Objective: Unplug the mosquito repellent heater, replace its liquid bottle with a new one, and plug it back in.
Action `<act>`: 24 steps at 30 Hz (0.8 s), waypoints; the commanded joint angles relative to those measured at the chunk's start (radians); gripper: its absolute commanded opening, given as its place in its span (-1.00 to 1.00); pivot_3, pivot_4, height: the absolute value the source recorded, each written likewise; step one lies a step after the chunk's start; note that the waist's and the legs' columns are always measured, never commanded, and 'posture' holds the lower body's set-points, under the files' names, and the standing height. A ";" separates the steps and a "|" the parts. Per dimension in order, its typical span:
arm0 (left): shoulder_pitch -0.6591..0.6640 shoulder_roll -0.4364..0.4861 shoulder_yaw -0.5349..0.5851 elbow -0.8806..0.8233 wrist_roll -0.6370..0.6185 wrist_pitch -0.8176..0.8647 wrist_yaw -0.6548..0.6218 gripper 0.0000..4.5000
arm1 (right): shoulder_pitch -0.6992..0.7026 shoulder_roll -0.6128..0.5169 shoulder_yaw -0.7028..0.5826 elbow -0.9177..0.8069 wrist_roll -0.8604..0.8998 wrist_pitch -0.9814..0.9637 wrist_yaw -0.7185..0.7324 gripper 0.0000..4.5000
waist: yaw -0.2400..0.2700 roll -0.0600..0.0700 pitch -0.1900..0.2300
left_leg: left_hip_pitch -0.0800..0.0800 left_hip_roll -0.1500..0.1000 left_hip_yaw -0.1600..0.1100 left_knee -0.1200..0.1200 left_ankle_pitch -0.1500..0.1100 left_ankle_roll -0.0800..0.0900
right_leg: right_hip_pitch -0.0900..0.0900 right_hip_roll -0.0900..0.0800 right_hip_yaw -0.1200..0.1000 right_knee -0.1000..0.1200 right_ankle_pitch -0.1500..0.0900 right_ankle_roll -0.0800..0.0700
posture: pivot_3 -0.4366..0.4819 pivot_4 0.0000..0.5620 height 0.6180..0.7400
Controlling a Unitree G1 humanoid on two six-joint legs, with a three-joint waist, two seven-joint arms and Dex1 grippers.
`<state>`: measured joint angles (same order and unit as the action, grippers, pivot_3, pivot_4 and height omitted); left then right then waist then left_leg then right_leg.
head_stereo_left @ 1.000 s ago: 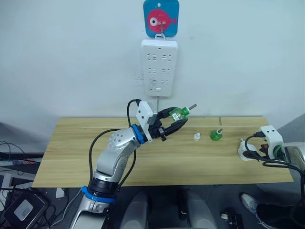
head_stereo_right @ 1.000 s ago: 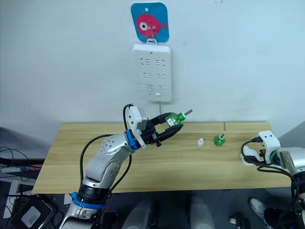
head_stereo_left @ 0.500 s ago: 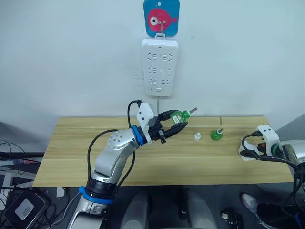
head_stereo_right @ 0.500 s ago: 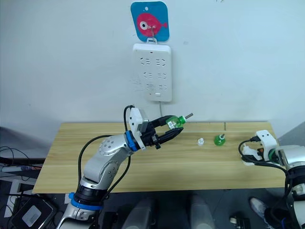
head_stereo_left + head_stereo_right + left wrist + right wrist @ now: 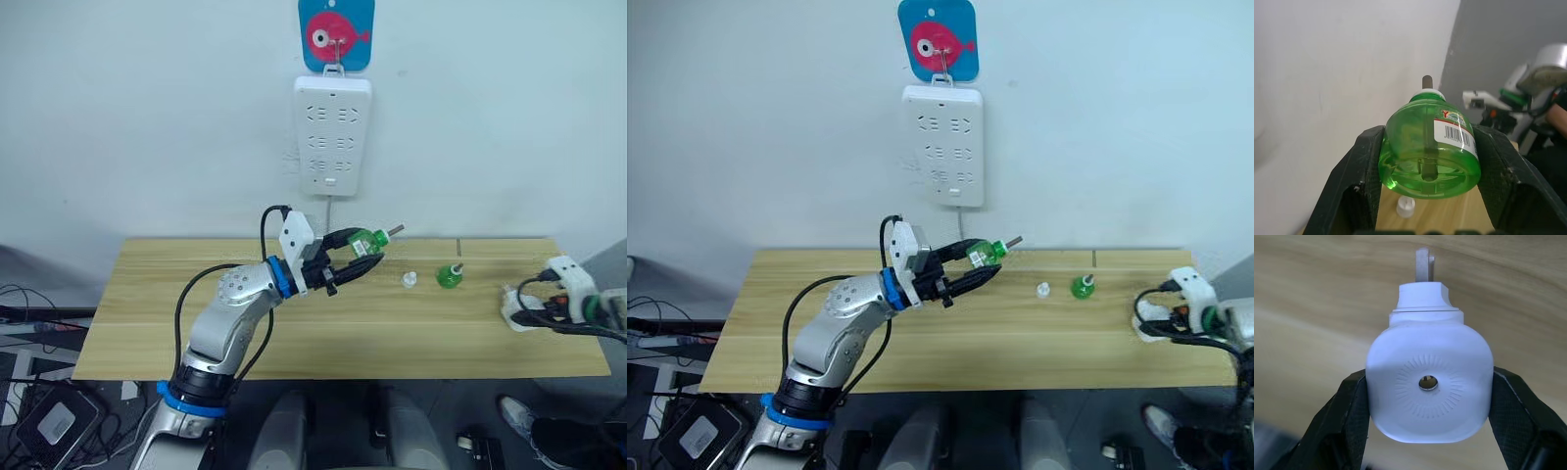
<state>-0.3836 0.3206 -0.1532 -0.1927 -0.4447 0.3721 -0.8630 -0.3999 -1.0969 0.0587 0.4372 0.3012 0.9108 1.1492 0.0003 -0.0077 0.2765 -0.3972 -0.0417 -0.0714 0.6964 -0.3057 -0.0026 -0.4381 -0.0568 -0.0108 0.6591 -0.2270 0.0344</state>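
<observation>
My left gripper (image 5: 356,252) is shut on a green liquid bottle (image 5: 364,239) and holds it in the air above the middle of the wooden table (image 5: 323,328), with the wick pointing right. In the left wrist view the bottle (image 5: 1429,152) sits clamped between both black fingers (image 5: 1359,181). At the table's right end my right gripper (image 5: 1430,401) is shut on the white mosquito repellent heater (image 5: 1429,382), whose prongs point away. A second green bottle (image 5: 449,276) stands on the table beside a small white cap (image 5: 408,280).
A white multi-socket power strip (image 5: 333,137) hangs on the wall under a blue hook plate with a pink fish (image 5: 336,34); its cord drops behind the table. Black cables loop around my right wrist (image 5: 549,313) near the table's right edge.
My right gripper with the heater has drifted a little to the right, closer to the table's end. The left gripper still holds the green bottle in about the same place.
</observation>
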 commanded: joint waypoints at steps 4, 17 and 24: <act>-0.052 0.082 0.018 -0.009 -0.183 0.163 -0.192 0.03 | -0.145 -0.007 -0.329 -0.265 0.426 0.559 0.113 0.32 | -0.024 -0.004 0.003 | 0.002 0.002 0.000 0.000 0.000 0.001 | 0.001 0.002 0.000 0.001 0.000 0.000 | -0.12 0.06 1.00; -0.211 0.000 -0.017 0.150 -0.165 0.132 -0.289 0.03 | -0.233 0.094 -0.426 -0.317 1.196 0.704 -0.460 0.32 | -0.026 -0.010 0.007 | -0.004 -0.002 -0.001 0.001 0.001 -0.001 | -0.001 -0.003 -0.002 -0.003 0.002 0.001 | -0.20 0.04 1.00; -0.222 -0.049 -0.020 0.181 -0.128 0.070 -0.273 0.03 | -0.149 0.052 -0.364 -0.350 1.534 0.602 -0.710 0.32 | -0.028 -0.010 0.007 | -0.003 -0.001 0.000 0.001 -0.001 0.002 | -0.001 -0.002 -0.002 -0.002 0.002 0.001 | -0.20 0.05 1.00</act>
<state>-0.5916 0.2811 -0.1763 0.0007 -0.5734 0.4654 -1.1388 -0.5557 -1.0120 -0.3041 0.1212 1.7179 1.5618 0.4921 -0.0272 -0.0180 0.2835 -0.4005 -0.0423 -0.0711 0.6975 -0.3070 -0.0002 -0.4394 -0.0589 -0.0123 0.6569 -0.2254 0.0355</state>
